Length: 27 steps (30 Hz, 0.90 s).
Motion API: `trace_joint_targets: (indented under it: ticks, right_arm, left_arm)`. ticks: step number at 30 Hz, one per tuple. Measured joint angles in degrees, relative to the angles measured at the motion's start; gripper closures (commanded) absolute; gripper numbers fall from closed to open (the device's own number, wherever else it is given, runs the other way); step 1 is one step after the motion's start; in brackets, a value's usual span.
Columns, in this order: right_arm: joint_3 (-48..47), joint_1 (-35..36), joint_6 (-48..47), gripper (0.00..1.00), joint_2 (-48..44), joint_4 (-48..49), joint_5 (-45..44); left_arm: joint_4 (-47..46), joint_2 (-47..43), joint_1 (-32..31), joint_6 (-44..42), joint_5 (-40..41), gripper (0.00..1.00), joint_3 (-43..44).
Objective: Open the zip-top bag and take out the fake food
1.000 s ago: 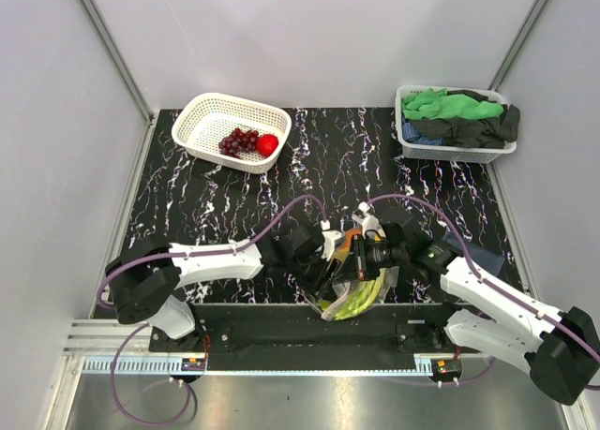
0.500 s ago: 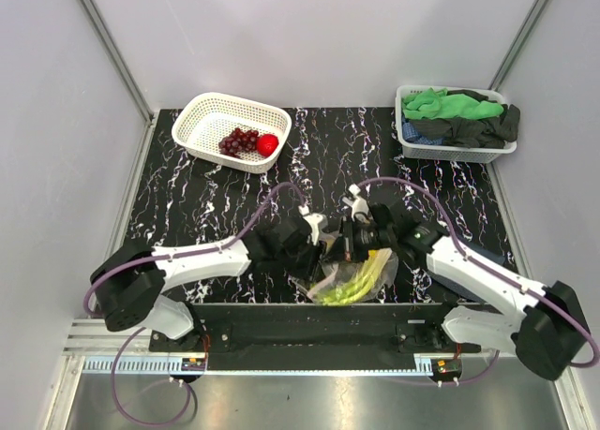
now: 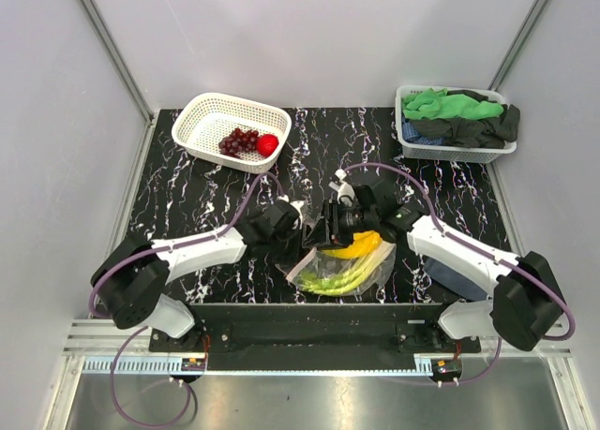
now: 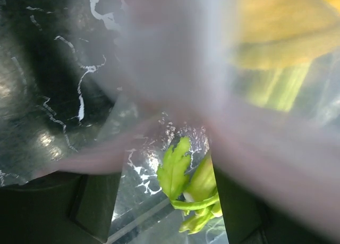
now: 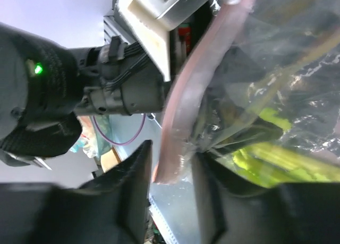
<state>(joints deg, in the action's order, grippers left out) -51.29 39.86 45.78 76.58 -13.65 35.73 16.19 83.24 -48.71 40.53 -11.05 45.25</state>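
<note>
I see the clear soft plastic zip-top bag [image 3: 349, 269] lying on the black marbled bench [image 3: 206, 196] near its front edge, with a yellow plastic banana [image 3: 361, 245] and pale-green stalks [image 3: 336, 282] inside. My left tool [image 4: 167, 201] stands released, fingers wide apart. The pinkish zip strip [image 5: 178, 127] runs between the fingers of my right tool [image 5: 172, 164]; I cannot tell whether it pinches.

Crumpled clear zip-top bag [image 3: 379, 263], front centre, holds banana [image 3: 361, 245] and green stalks [image 3: 333, 282]; grapes [image 3: 238, 141] and red fruit [image 3: 268, 144] lie in the white basket [image 3: 211, 111].
</note>
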Motion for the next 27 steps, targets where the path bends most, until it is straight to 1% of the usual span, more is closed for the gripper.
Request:
trace_joint_targets:
  ticks: [2,3,4,5,8,12,15,16,17,18,19,20,21,22,23,24,25,26,27]
  right_arm:
    - [0.0,-0.4,0.5,0.40,-0.9,-0.2,0.2]
    - [0.0,-0.8,0.5,0.34,-1.6,-0.6,0.4]
    - [0.0,-1.7,0.5,0.10,-2.6,-1.3,0.5]
    - [0.0,-2.8,0.5,0.01,-3.7,-2.2,0.5]
    - [0.0,-8.1,-0.5,0.00,-7.3,-5.4,0.8]
    - [-1.7,-15.3,-4.0,0.00,-11.1,-13.0,0.2]
    - [-5.7,-18.3,-7.9,0.00,-11.6,-20.6,-1.7]
    - [-7.4,-18.6,-9.3,0.00,-11.4,-22.7,-2.8]
    - [-9.0,-18.6,-10.4,0.00,-11.2,-24.5,-4.0]
    - [-11.6,-19.0,-12.3,0.02,-10.6,-27.5,-6.2]
    - [-12.8,-19.3,-13.3,0.10,-10.1,-28.7,-7.6]
    - [-14.0,-20.3,-14.5,0.22,-9.4,-30.0,-8.8]
    - [-14.6,-22.1,-15.6,0.42,-8.5,-30.7,-9.8]
    - [-14.6,-23.8,-16.5,0.48,-7.3,-31.4,-10.9]
    - [-14.6,-25.6,-17.4,0.57,-5.7,-32.2,-11.8]
    - [-14.5,-27.1,-17.9,0.69,-3.8,-32.8,-12.7]
    - [-14.3,-28.1,-18.3,0.76,-1.7,-33.1,-13.3]
    - [-14.1,-28.5,-19.2,0.79,0.0,-33.2,-13.9]
    - [-13.6,-28.8,-19.4,0.84,2.3,-33.2,-14.1]
  left_arm:
    - [-0.5,0.7,0.1,0.0,-1.0,0.28,0.5]
    - [-1.2,0.9,0.2,0.0,-1.6,0.28,0.8]
    - [-2.2,0.9,0.3,0.0,-2.5,0.28,1.1]
    - [-3.2,0.9,0.4,0.0,-3.3,0.28,1.3]
    - [-6.3,0.9,1.1,0.0,-5.9,0.28,1.5]
    - [-9.1,0.9,2.7,0.1,-8.9,0.32,1.5]
    - [-10.0,1.0,3.5,0.1,-10.6,0.39,1.5]
    - [-10.2,1.0,3.7,0.2,-11.2,0.46,1.5]
    - [-10.4,1.2,4.0,0.3,-11.8,0.48,1.5]
    - [-10.4,1.3,4.4,0.3,-12.4,0.50,1.5]
    - [-10.4,1.3,4.6,0.6,-12.8,0.51,1.5]
    - [-10.5,1.3,4.9,0.6,-13.3,0.51,1.5]
    - [-10.7,1.3,5.2,0.7,-13.7,0.51,1.5]
    - [-11.0,1.3,5.6,1.0,-14.2,0.47,1.5]
    - [-11.4,1.3,6.1,1.3,-14.7,0.43,1.5]
    - [-11.9,1.3,6.5,1.6,-15.1,0.39,1.4]
    - [-12.5,1.5,6.9,1.9,-15.6,0.35,1.4]
    - [-13.5,1.9,7.3,2.3,-16.3,0.32,1.3]
    - [-14.5,2.5,7.7,2.8,-17.0,0.31,1.2]
